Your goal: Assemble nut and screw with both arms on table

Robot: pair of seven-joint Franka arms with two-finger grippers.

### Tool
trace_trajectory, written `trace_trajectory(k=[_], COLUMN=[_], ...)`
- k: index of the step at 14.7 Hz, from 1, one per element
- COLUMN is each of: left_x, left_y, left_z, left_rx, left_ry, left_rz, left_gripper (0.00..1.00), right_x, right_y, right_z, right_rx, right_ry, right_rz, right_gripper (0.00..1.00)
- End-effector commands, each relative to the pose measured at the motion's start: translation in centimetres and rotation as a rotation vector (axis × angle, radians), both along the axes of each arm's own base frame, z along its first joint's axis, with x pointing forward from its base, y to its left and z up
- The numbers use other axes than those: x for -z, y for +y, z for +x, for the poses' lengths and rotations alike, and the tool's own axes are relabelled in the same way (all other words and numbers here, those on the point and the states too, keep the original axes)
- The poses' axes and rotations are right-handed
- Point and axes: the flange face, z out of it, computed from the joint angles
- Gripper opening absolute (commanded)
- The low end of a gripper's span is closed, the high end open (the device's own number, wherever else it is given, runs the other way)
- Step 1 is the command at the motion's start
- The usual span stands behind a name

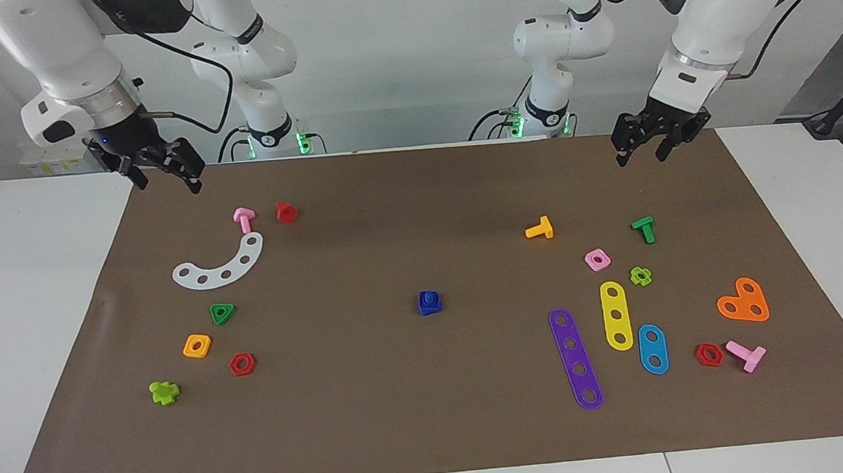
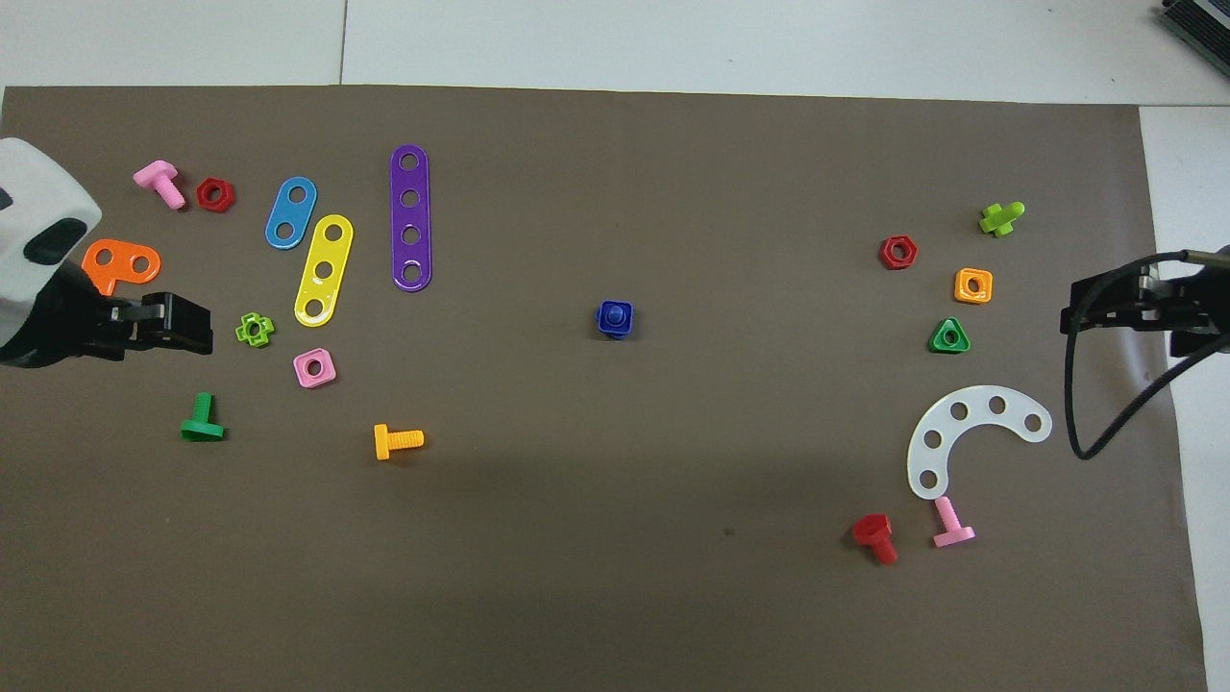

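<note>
The dark blue nut (image 1: 430, 304) (image 2: 604, 327) lies at the middle of the brown mat (image 1: 404, 416) on the table. It is joined with the dark blue screw, whose stem (image 2: 615, 313) pokes up through the nut's hole. Neither gripper touches this pair. My left gripper (image 1: 640, 154) (image 2: 198, 324) hangs open and empty, high over the mat, about midway between its front and back edges, toward the left arm's end of the table. At the right arm's end, my right gripper (image 1: 169, 183) (image 2: 1070, 314) waits open and empty over the mat's side edge.
Toward the left arm's end lie an orange bolt (image 1: 540, 228), pink nut (image 1: 597, 259), green bolt (image 1: 643, 229), and purple (image 1: 575, 359), yellow and blue strips. Toward the right arm's end lie a white arc (image 1: 219, 265), green triangular nut (image 1: 222, 313) and orange nut (image 1: 197, 346).
</note>
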Motion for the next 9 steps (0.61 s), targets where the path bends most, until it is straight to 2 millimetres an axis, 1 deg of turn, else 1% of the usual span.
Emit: trace_trajectory(k=[1, 4, 6, 9], left_x=[-0.4, -1.9, -2.4, -3.3], left_y=[0.6, -0.3, -0.6, -0.4], left_z=[-1.3, -1.7, -1.6, -1.1], left_rx=[0.009, 0.033, 0.042, 0.155], left_ry=[0.006, -0.023, -0.045, -0.065], left_rz=[0.066, 0.063, 0.061, 0.056], left_gripper=[0.79, 0.80, 0.86, 0.86], right_x=[-0.1, -0.1, -0.1, -0.1], right_y=[-0.2, -0.2, -0.2, -0.2], right_z=[-0.8, -0.8, -0.8, -0.8], right_rx=[-0.024, -0.024, -0.024, -0.024], right_ry=[-0.002, -0.002, -0.002, -0.002], right_rz=[0.006, 0.006, 0.006, 0.006], right_gripper=[1.00, 1.00, 1.00, 1.00])
